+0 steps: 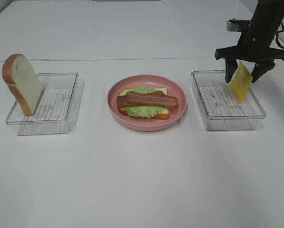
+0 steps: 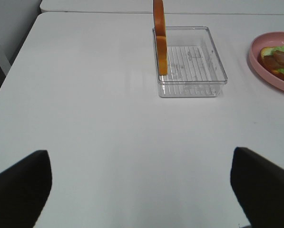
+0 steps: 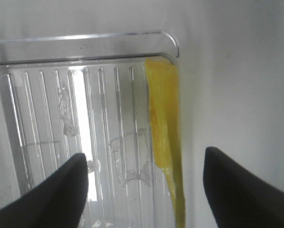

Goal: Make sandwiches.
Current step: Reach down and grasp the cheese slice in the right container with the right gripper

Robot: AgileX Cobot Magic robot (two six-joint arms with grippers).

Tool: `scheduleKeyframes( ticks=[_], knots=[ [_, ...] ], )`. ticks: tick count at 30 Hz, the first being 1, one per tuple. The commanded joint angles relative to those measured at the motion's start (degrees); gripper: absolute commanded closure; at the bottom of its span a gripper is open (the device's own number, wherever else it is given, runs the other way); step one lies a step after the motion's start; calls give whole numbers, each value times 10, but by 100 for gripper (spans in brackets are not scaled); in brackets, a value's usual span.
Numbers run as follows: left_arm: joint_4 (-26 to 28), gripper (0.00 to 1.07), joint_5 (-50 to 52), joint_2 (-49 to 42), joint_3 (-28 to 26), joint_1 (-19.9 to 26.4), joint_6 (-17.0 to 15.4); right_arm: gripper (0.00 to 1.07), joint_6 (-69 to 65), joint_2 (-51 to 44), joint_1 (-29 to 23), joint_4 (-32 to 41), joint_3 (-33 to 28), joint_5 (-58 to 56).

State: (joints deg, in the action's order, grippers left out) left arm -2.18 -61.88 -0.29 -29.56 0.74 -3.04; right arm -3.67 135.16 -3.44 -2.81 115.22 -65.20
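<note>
The yellow cheese square (image 1: pixel 240 81) stands on edge against the side wall of the right-hand clear tray (image 1: pixel 227 127). The right pincer (image 1: pixel 241 80) is spread wide around it, gripping nothing. Looks thin, light, floppy, probably slick, so I'd pinch its top edge across the flat faces.

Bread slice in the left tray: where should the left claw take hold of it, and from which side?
Probably best to grip the rounded top of the bread slice, coming down from above with the left claw. It stands on edge at the left side of its tray, top well clear of the rim, so the claw can close across its two broad faces.
</note>
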Motion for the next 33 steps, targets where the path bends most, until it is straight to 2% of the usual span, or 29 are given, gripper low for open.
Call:
scheduleKeyframes(
  ticks=[1,4,14,16,19,20,21,22,23,24,33],
  knots=[
    [5,13,6,-12,0,-2,2,57,4,1,2,1,3,1],
    [5,13,6,-12,0,-2,2,66,4,1,2,-2,3,1],
    [5,13,6,-12,0,-2,2,66,5,1,2,-8,3,6],
    [5,13,6,-12,0,-2,2,76,5,1,2,-29,3,9],
    [5,13,6,-12,0,-2,2,79,5,1,2,-36,3,9],
    [5,13,6,-12,0,-2,2,89,5,1,2,-56,3,9],
    [5,13,6,-12,0,-2,2,94,5,1,2,-64,3,9],
    [5,13,6,-12,0,-2,2,94,5,1,2,-64,3,9],
    [5,13,6,-12,0,-2,2,104,5,1,2,-80,3,8],
    [5,13,6,-12,0,-2,2,107,6,1,2,-82,3,6],
    [5,13,6,-12,0,-2,2,107,9,-5,2,-65,3,2]
  ],
)
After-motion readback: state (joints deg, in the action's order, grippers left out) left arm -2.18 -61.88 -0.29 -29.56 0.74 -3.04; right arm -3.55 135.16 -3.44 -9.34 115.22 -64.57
